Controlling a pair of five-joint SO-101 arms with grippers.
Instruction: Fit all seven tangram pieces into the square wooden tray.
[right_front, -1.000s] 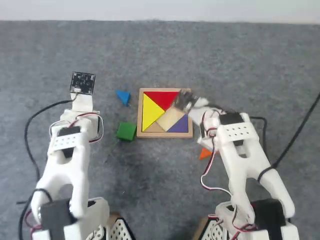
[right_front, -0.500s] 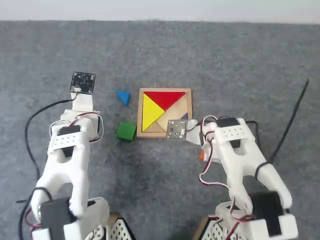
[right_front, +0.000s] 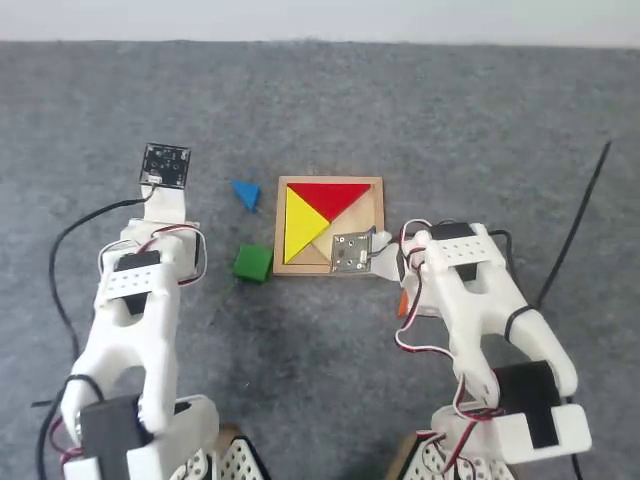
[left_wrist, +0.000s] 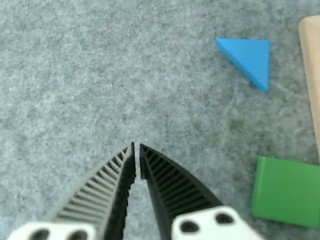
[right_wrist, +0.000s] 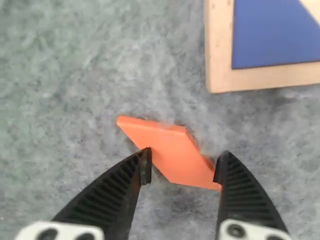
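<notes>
R arm (right_front: 470, 290) has turned its gripper and lowered it a little over the last sec, just off the tray's near-R corner; L arm (right_front: 135, 300) hasn't budged. Grey felt-like counter (right_front: 500, 120) carries everything. Square wooden tray (right_front: 280, 225) sits mid-counter between the arms. Inside it are the red tri (right_front: 328, 197) along the far edge, the yellow tri (right_front: 300, 222) along the L edge and a dark-blue tri (right_wrist: 275, 30) in the near-R corner; some of the tray floor is bare wood. Green square (right_front: 252, 263) lies flat just off the tray's near-L corner. Orange parallelogram (right_wrist: 172, 157) lies flat on the counter near the tray's near-R corner. Right pincer (right_wrist: 184, 156) is spread wide, one jaw either side of the parallelogram; can't tell if they touch it. Small blue tri (right_front: 245, 193) lies L of the tray, near its far corner. Left pincer (left_wrist: 137, 147) is clenched on nothing, tips nearly meeting over bare counter, apart from the blue tri and green square.
</notes>
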